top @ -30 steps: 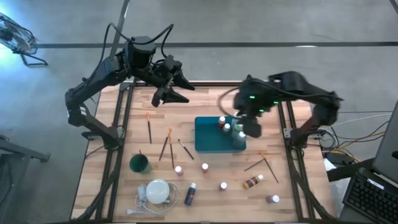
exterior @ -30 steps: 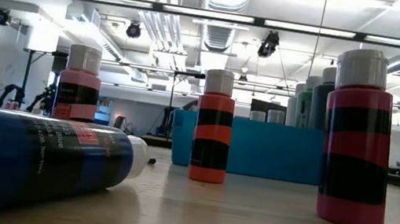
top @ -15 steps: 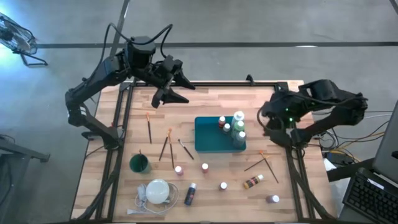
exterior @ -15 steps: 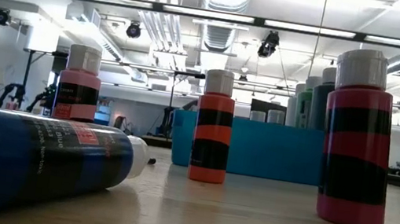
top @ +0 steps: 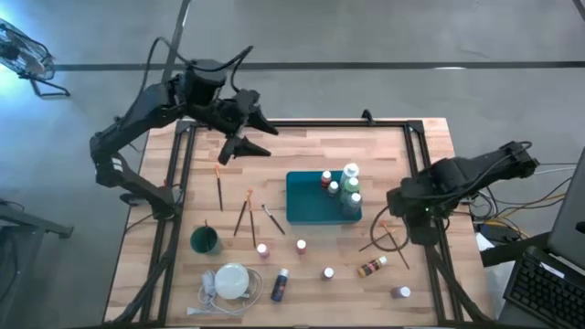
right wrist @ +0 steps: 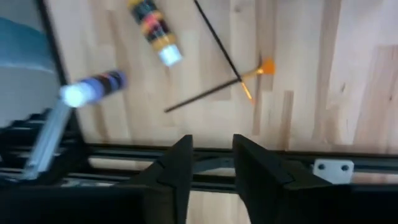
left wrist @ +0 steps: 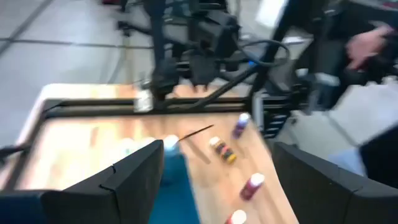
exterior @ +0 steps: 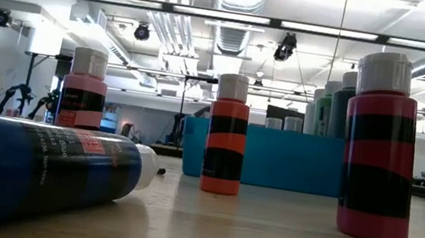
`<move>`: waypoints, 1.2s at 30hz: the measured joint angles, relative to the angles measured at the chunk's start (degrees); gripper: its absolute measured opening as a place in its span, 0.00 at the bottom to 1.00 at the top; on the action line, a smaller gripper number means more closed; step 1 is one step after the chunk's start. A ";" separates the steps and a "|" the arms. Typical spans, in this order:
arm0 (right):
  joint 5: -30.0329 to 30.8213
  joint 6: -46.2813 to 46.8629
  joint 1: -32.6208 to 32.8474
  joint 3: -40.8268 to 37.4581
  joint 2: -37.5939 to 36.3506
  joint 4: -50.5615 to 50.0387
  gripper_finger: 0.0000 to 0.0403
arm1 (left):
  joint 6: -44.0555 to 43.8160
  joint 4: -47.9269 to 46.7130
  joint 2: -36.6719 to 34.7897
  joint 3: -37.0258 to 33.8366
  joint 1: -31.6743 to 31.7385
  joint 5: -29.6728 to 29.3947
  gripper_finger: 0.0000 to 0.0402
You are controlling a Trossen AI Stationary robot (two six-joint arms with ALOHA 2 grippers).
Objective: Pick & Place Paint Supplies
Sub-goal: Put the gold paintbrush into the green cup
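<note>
Two thin brushes (right wrist: 224, 68) lie crossed on the wood near the table's right edge, one with an orange tip (right wrist: 266, 65). My right gripper (right wrist: 212, 168) hangs above them (top: 388, 238), pointing down, open by a narrow gap with nothing in it. A brown bottle (right wrist: 152, 28) and a purple one (right wrist: 93, 87) lie close by. The teal tray (top: 306, 206) holds several white-capped bottles (top: 350, 174) upright at its right end. My left gripper (left wrist: 217, 193) waits wide open over the far left corner (top: 247, 142).
Loose bottles stand near the front edge (top: 301, 245), (top: 327, 272), and a blue one lies on its side (top: 280, 285). More brushes lie left of the tray (top: 245, 215). A green cup (top: 205, 240) and a white corded disc (top: 231, 279) sit front left. Black frame rails (right wrist: 348, 158) edge the table.
My right gripper has left the tray's right end, gone toward the table's right edge, then toward the near edge and down, and now hangs over the crossed brushes. The bottles in the tray stay as they were.
</note>
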 joint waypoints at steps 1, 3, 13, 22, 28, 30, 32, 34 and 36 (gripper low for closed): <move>0.54 -0.29 -0.02 -1.51 -0.16 0.39 0.30 | -0.16 -0.44 -0.83 -0.14 -0.42 -2.68 0.76; 1.38 -0.84 -0.02 -4.69 -0.70 1.80 0.34 | 0.06 -0.49 -2.86 -1.07 -1.60 -7.84 0.76; 3.36 -3.68 0.04 -21.80 -5.90 13.02 0.49 | -3.52 8.71 -20.01 -20.88 -10.59 -27.01 0.76; 6.01 -2.83 0.04 -32.72 -5.73 21.42 0.48 | -5.54 24.47 -38.53 -48.95 -12.00 -29.95 0.76; 6.13 -2.24 0.02 -36.09 -5.34 23.71 0.45 | -6.35 26.52 -46.31 -58.66 -11.98 -33.95 0.76; 5.84 -1.70 0.02 -36.09 -5.31 24.37 0.44 | -6.77 26.57 -48.17 -60.25 -11.98 -33.98 0.76; 5.86 -1.49 0.02 -36.09 -4.92 25.12 0.44 | -7.31 26.51 -50.11 -61.56 -11.98 -34.02 0.76; 6.37 0.64 0.02 -36.16 -4.24 25.53 0.44 | -7.85 26.41 -51.49 -62.65 -11.98 -34.04 0.76; 7.09 3.72 0.00 -36.68 -3.50 26.52 0.45 | -8.38 26.26 -52.88 -63.49 -11.98 -34.06 0.76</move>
